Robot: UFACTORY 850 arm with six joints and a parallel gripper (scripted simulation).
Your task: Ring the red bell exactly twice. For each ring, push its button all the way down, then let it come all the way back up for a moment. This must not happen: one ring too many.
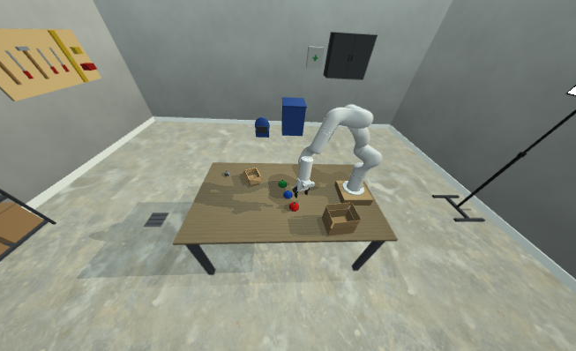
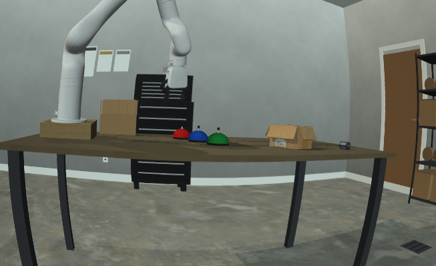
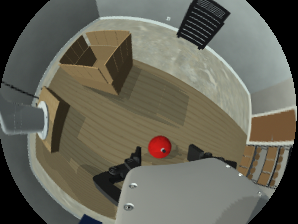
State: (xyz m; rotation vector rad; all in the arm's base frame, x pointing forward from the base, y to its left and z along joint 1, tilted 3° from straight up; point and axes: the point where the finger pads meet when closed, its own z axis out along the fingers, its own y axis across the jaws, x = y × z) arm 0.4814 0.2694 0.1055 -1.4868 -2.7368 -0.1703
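Red bell (image 2: 181,134) (button up) on table

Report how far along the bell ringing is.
Done: the approach. The open, empty gripper hangs well above the red bell, and the wrist view shows the bell centred between the fingers. In hand: lining up over the button; nothing touches it yet. Left: descend, press fully, release, then press and release again. No ring shows as made; the blue bell and green bell stand untouched.

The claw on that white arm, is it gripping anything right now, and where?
Nothing. The gripper is open and empty, hanging above the red bell.
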